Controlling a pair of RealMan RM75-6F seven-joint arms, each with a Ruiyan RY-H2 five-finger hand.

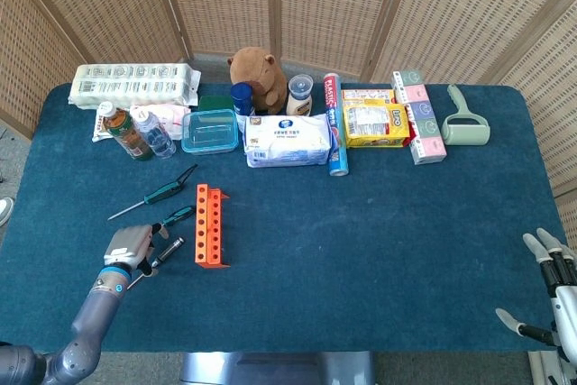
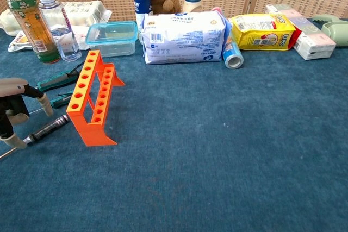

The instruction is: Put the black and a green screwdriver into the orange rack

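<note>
Looks like a test room for robots. Woven screens (image 1: 315,6) behind a blue desk (image 1: 361,223). Snacks, bottles and a stuffed toy (image 1: 255,69) lined up.

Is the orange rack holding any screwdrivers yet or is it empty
Empty. The orange rack shows open holes, and the black screwdriver and green screwdrivers lie on the table beside it.

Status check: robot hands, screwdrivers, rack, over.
Left robot hand down at black screwdriver, grasp unclear. Right robot hand open, idle. Orange rack empty, nothing blocking it.
</note>
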